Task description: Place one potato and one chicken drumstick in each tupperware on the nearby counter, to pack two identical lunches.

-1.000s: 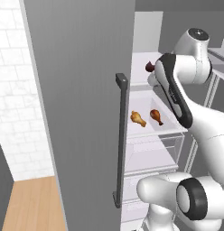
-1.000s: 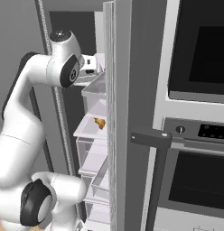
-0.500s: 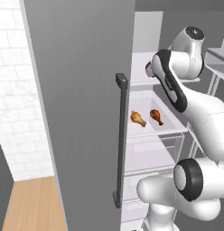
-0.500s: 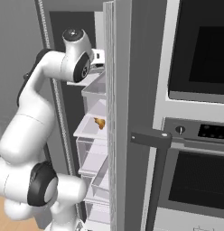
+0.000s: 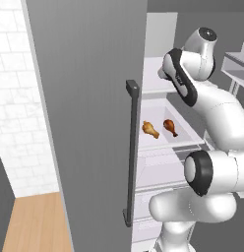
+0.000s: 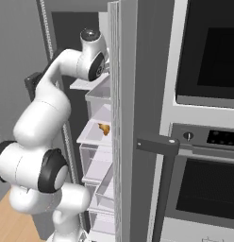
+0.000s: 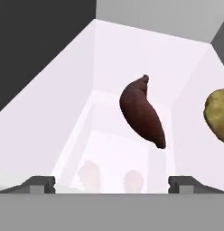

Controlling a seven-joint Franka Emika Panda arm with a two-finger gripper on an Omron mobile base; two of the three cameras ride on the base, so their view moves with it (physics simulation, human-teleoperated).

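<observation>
My gripper is open inside a white fridge compartment, its two dark fingertips spread wide with nothing between them. Straight ahead of it lies a dark reddish-brown tapered potato, a short way off. The rounder yellowish-green potato sits at the right edge of the hand view. On the shelf below lie two orange-brown chicken drumsticks, one yellower and one darker; one drumstick also peeks out in the right base view. The tupperware and the counter are out of view.
The open grey fridge door with its dark vertical handle stands left of the arm. The other door's edge rises on the right, beside a wall oven. Clear drawers stack under the drumstick shelf.
The arm has folded and reached further into the upper fridge shelf. The jaws have stayed wide apart.
</observation>
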